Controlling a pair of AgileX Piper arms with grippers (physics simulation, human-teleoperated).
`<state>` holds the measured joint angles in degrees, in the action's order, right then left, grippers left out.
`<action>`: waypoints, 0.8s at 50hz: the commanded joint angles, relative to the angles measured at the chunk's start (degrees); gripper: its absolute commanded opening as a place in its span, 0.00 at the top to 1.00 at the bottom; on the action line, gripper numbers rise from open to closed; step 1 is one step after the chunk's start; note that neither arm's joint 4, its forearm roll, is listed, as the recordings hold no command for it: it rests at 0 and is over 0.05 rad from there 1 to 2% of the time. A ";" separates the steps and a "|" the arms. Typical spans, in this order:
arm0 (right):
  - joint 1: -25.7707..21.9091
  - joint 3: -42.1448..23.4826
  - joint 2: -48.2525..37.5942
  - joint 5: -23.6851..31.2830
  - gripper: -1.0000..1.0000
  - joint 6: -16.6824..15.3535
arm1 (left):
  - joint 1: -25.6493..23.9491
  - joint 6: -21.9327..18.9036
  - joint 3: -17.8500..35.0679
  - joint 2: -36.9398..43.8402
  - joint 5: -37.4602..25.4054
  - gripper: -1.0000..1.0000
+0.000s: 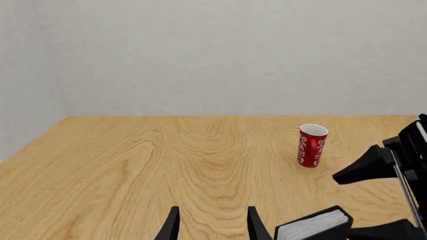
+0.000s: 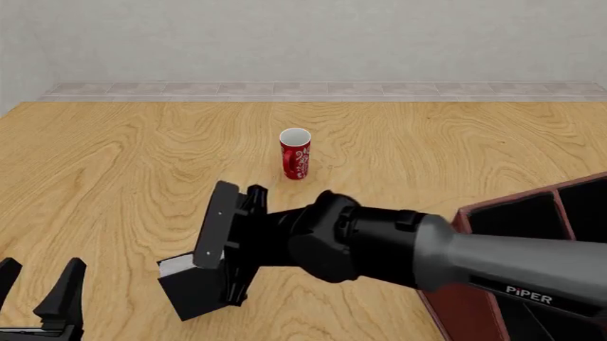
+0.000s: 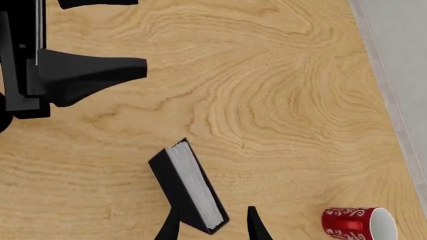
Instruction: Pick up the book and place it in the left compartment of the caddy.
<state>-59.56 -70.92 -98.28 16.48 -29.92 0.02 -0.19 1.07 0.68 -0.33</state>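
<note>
Straddles the near end of the book (image 3: 190, 185) with the right gripper (image 3: 213, 215) spread apart, touching neither cover visibly, and leaves the left gripper (image 2: 41, 277) idle, also spread, at the front view's lower left corner. Risks toppling the book, propped tilted on the desk (image 2: 114, 163) at lower left, well apart from the caddy (image 2: 493, 213), through an off-centre close. Could also lose a corner-only pinch on the carry to the left compartment (image 2: 519, 217).

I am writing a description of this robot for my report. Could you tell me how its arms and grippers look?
The right arm has a smooth black tube link with "PiPER" printed in white, joined to rounded black wrist housings. The right gripper is black, with a flat rectangular plate and thin tapered fingers. The left gripper is also black, with two pointed wedge-shaped fingers. No cables are visible.
</note>
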 commanded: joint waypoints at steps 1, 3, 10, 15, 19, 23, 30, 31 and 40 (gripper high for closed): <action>-0.04 -0.40 -1.14 -0.07 0.00 -0.38 | -0.03 -0.05 0.06 -0.31 -0.33 0.00; -0.02 -0.61 -1.29 0.10 0.00 -0.47 | -0.01 -0.03 0.06 -0.30 -0.34 0.00; 0.14 -0.93 -2.06 0.23 0.00 -0.78 | -0.01 -0.03 0.06 -0.30 -0.34 0.00; 0.10 -1.11 -2.36 0.26 0.00 -0.94 | -0.02 -0.03 0.06 -0.31 -0.33 0.00; 0.07 -1.06 -2.60 0.11 0.00 -1.05 | -0.02 -0.05 0.06 -0.32 -0.33 0.00; -0.03 -0.78 -3.00 -0.39 0.00 -0.90 | -0.03 -0.05 0.06 -0.31 -0.33 0.00; -0.11 -0.75 -3.21 -0.37 0.00 -1.12 | -0.03 -0.04 0.06 -0.30 -0.33 0.00; -0.10 -0.69 -3.32 -0.43 0.00 -1.16 | -0.03 -0.05 0.06 -0.31 -0.33 0.00; 0.28 -0.28 -3.76 -0.55 0.00 -1.48 | -0.02 -0.06 0.06 -0.31 -0.33 0.00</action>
<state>-59.50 -71.58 -101.66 16.08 -31.03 0.02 -0.20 1.07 0.67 -0.33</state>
